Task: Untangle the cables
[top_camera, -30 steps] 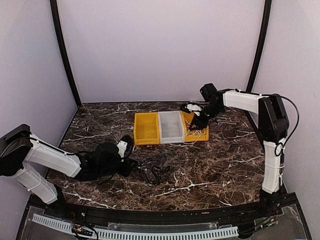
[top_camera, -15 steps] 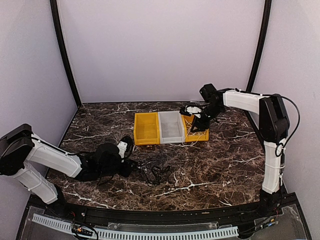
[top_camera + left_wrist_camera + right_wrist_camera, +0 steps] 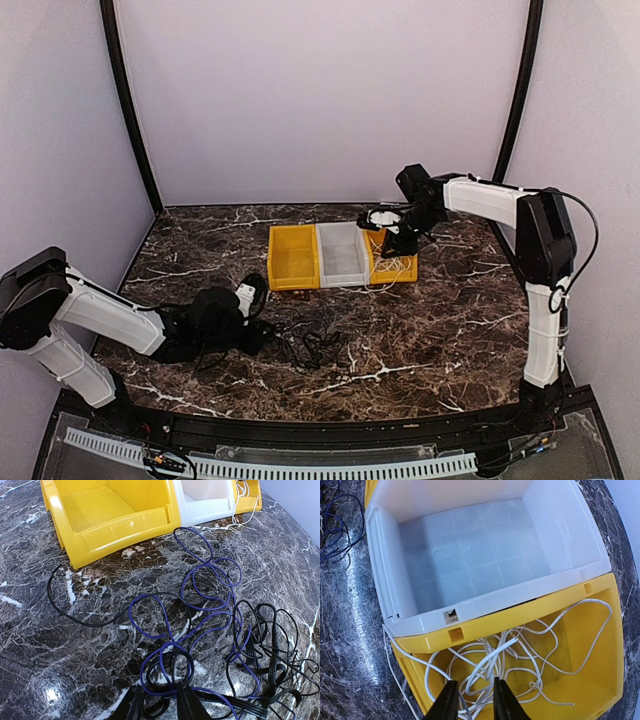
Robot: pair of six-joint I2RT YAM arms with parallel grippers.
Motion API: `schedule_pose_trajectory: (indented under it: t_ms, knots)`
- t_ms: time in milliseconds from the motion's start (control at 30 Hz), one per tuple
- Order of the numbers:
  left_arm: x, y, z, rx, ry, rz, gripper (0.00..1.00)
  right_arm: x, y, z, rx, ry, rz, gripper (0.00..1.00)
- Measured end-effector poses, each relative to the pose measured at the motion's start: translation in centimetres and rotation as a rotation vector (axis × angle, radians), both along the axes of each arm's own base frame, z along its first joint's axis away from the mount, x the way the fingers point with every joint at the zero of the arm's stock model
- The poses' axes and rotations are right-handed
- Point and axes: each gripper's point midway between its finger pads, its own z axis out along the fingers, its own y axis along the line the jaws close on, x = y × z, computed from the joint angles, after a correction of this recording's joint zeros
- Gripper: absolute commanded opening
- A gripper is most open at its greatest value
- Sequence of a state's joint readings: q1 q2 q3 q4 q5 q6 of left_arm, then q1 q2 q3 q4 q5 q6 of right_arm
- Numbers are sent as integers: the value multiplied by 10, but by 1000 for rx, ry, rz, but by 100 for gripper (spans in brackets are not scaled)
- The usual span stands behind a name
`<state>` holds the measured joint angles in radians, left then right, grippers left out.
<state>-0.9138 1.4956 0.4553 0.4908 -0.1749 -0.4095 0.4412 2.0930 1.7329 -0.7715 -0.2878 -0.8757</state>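
A tangle of cables [image 3: 310,340] lies on the marble table in front of the bins. In the left wrist view it is a purple cord [image 3: 231,597] looped through a black cord bundle [image 3: 270,645], with one thin black strand [image 3: 60,607] trailing left. My left gripper [image 3: 258,328] is low at the tangle's left edge. Its jaws [image 3: 159,702] stand apart, with purple and black loops lying between them. The white cable [image 3: 520,655] is piled in the right yellow bin [image 3: 590,680], one strand hanging over the bin's near wall. My right gripper [image 3: 472,700] hovers over it, jaws apart round a raised white loop.
Three bins stand in a row at mid-table: a yellow one [image 3: 292,282], a white one [image 3: 343,278] and the right yellow one [image 3: 410,272]. The white bin [image 3: 470,555] holds nothing. The table's curved black edge runs along the front.
My right gripper has shifted slightly left and back over the right yellow bin. The left arm has barely moved.
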Motion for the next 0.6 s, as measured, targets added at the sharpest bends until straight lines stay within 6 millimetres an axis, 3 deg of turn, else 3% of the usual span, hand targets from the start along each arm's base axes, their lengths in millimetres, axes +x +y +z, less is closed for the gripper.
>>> schedule_pose_trajectory:
  t_ms: [133, 367, 600]
  knots:
    - [0, 0, 1, -4, 1, 3, 26, 2, 1, -1, -2, -1, -2, 24]
    - [0, 0, 2, -11, 3, 8, 26, -2, 1, -1, -9, 5, 29, 37]
    - [0, 0, 1, -13, 7, 11, 26, -5, 0, -2, -23, 9, 52, 36]
